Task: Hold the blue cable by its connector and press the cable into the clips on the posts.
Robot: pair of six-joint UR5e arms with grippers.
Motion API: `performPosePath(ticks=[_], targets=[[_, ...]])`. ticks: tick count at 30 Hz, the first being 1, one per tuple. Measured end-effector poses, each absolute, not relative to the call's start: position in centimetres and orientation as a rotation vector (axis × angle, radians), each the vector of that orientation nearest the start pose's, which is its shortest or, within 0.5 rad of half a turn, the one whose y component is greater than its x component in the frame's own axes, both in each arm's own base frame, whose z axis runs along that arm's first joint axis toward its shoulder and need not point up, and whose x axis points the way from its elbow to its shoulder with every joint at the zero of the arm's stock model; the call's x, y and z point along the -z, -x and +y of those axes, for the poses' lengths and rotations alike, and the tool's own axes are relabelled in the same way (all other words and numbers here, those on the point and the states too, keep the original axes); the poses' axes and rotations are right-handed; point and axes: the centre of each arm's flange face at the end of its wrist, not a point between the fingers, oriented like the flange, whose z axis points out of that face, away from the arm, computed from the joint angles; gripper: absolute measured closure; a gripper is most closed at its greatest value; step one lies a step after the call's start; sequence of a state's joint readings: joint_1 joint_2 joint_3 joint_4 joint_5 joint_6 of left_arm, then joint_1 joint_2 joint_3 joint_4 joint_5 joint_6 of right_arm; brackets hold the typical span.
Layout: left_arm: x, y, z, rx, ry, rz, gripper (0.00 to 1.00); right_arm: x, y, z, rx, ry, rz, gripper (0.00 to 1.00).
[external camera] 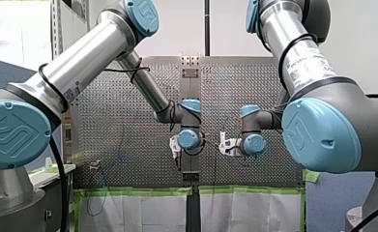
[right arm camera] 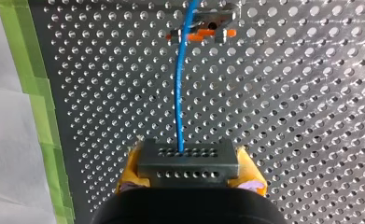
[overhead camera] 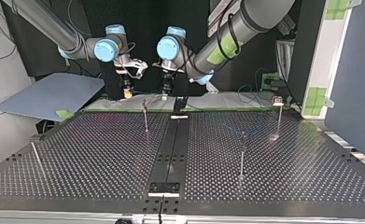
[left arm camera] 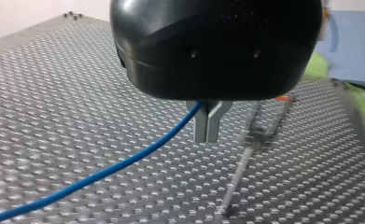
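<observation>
The blue cable (right arm camera: 179, 93) leaves a dark metal connector (right arm camera: 188, 161) that my right gripper (right arm camera: 188, 171) holds between its yellow pads (right arm camera: 130, 170). The cable runs ahead past an orange and metal clip (right arm camera: 203, 23) on top of a post. In the left wrist view my left gripper (left arm camera: 207, 128) has its metal fingers pressed together, and the blue cable (left arm camera: 124, 163) comes out of the fork just above the tips and trails off over the table. In the top view my right gripper (overhead camera: 127, 89) and my left gripper (overhead camera: 165, 91) hang side by side at the far edge, near the thin post (overhead camera: 145, 116).
Other thin posts stand on the perforated table (overhead camera: 101, 154): one (overhead camera: 242, 154) right of the centre strip, one with a clip (overhead camera: 278, 116) at the far right, one (overhead camera: 35, 156) at the near left. A blue-grey board (overhead camera: 49, 95) lies beyond the far left corner.
</observation>
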State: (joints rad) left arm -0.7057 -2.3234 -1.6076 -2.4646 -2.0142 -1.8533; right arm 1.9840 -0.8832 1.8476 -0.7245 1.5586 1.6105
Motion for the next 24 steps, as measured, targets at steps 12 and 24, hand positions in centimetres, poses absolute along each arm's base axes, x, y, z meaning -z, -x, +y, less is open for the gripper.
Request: performPosePath(ticks=[12, 24], targets=[[-3.7, -41.3, -49.4, 0.367, -0.041, 1.748, 1.00, -3.2, -33.7, -48.0, -1.420, -1.689, -1.142, 1.00], [-2.3, -40.4, -49.7, 0.375, -0.033, 1.762, 1.00, -2.6, -32.1, -49.7, -1.487, -1.678, -1.118, 1.00]])
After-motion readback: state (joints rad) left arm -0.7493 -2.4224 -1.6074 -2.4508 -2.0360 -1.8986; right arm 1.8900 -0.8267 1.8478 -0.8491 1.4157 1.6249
